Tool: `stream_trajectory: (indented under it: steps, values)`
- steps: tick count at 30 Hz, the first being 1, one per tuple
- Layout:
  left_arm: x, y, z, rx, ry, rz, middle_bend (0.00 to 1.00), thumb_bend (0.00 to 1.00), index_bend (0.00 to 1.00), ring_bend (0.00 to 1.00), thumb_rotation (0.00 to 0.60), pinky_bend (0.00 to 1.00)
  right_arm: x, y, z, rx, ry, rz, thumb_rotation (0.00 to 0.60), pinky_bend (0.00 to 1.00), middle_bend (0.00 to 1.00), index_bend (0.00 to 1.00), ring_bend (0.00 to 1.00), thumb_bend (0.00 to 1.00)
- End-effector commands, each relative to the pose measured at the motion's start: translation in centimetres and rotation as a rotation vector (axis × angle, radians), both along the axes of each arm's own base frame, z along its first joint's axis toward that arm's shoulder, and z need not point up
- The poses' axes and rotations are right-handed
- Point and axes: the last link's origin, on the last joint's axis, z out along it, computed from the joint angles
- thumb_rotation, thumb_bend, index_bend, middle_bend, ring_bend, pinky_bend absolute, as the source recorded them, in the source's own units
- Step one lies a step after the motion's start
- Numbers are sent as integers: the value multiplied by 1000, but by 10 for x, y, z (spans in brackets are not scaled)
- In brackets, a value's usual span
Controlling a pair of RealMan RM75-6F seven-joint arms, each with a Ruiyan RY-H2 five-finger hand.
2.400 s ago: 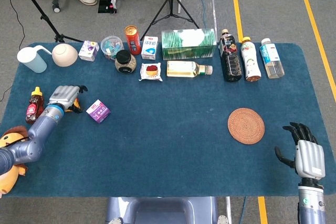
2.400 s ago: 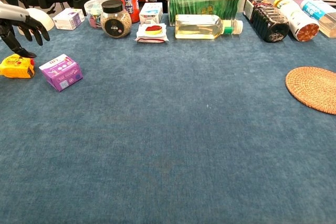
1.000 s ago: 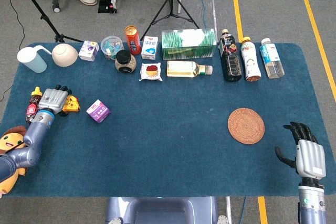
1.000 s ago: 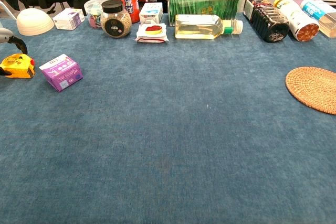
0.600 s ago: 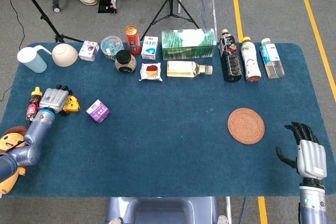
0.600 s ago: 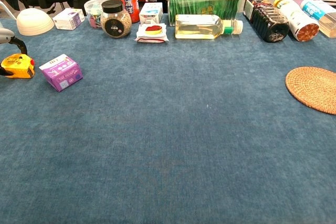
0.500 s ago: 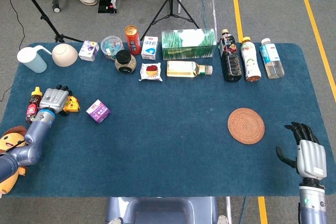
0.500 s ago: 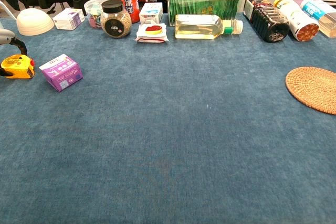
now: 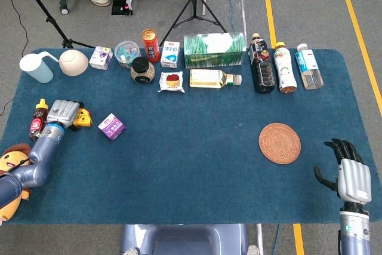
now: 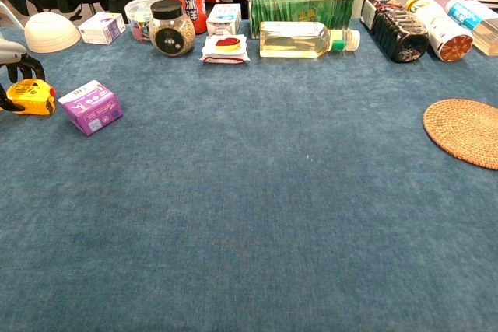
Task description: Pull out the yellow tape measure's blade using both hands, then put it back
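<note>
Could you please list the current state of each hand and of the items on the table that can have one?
Tape measure: blade retracted, gripped by left hand.
Left hand: fingers closed around the tape measure.
Right hand: empty, fingers apart.
Oil bottle: lying on its side, capped.
Jar: upright, lid on.
Red can: upright.
Bowl: upside down.
Purple box: closed.

The blue table (image 9: pixel 197 165) holds one yellow tape measure (image 10: pixel 31 97), five bottles (image 9: pixel 260 64) (most lying flat), what look like three small cartons (image 9: pixel 111 126), one woven coaster (image 9: pixel 279 143) and one bowl (image 9: pixel 74 62).
</note>
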Motion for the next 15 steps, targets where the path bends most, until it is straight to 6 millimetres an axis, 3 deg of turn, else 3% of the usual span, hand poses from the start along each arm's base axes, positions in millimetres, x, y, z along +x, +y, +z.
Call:
stream_trajectory:
  steps: [1,15]
  values:
    - [3,1,3,16,-13,-16,368,348,511,317,600,420,0,0,0,-1,-1,1,544,243,174,229,118,333]
    - [48,-2,27,36,-121,-141,425,372,550,366,600,478,8,-10,-2,10,-19,49,544,246,174,228,121,334]
